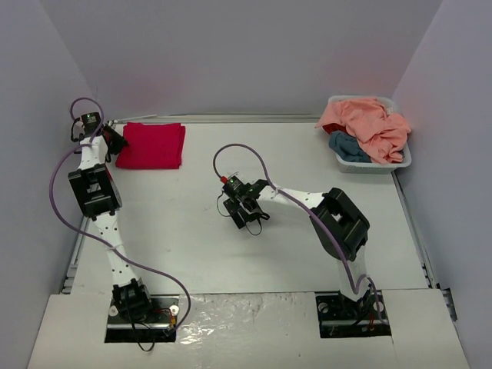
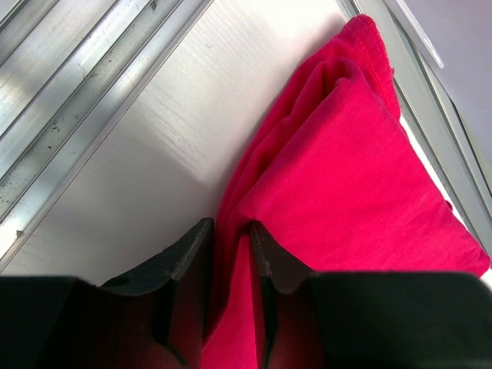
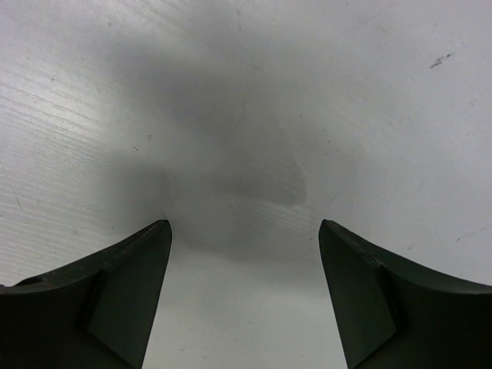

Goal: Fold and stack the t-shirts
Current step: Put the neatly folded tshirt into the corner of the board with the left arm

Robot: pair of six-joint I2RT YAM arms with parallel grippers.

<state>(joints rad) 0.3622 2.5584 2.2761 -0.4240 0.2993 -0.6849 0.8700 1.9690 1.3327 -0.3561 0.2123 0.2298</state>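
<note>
I am seeing the left gripper (image 2: 231,231) clamping its two black fingers (image 2: 188,257) narrowly on a fold of the red shirt (image 2: 346,169), with the cloth filling the slim gap between them and running down out of the wrist view. The shirt is lying folded into a flat, layered rectangle, its stacked edges showing just beyond the fingertips. It is sitting at the far left corner of the table (image 1: 231,254), close to the far edge, and the gripper is biting into its left side. A metal rail (image 2: 69,115) is running along the left edge of the table, just beside the shirt. My right gripper (image 3: 244,231) is hanging released, its jaws standing wide apart with nothing between them, and it is pointing down at bare white surface near the middle of the table, throwing a soft shadow under itself. It is staying well apart from the red shirt. Over at the far right corner a white basket (image 1: 403,161) is sitting against the right edge, and a crumpled peach shirt (image 1: 365,123) is heaping over its rim while a blue shirt (image 1: 347,146) is peeking out beneath it at the near left side of the basket.
</note>
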